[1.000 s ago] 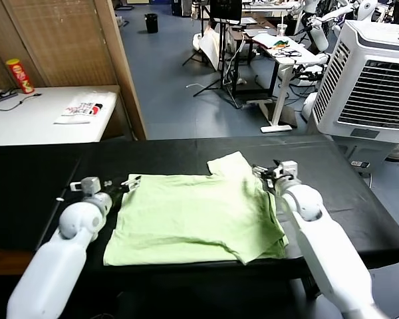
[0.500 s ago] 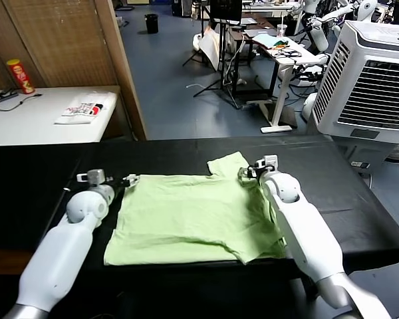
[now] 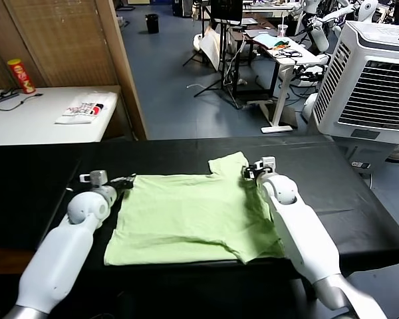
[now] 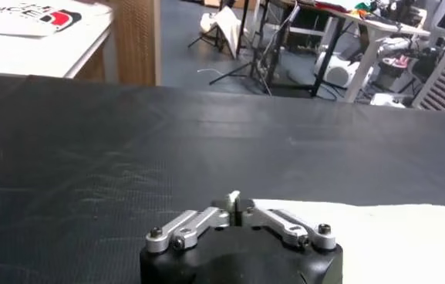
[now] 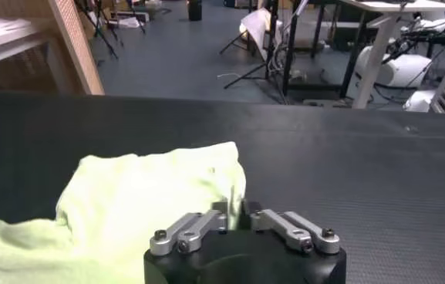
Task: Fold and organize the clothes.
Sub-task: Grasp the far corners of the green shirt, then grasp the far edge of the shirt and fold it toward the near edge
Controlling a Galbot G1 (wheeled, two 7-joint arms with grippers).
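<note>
Along the shirt's (image 3: 193,219) far edge, left gripper (image 3: 125,182) and right gripper (image 3: 251,171) each pinch a corner (jaws pressed together); the body lies toward the robot.

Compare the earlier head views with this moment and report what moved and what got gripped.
The left gripper moved in to the shirt at its far left corner and shut on it. The right gripper slid left to the far edge by the sleeve and also shut on the fabric. The shirt itself lies flat on the black table as before.
</note>
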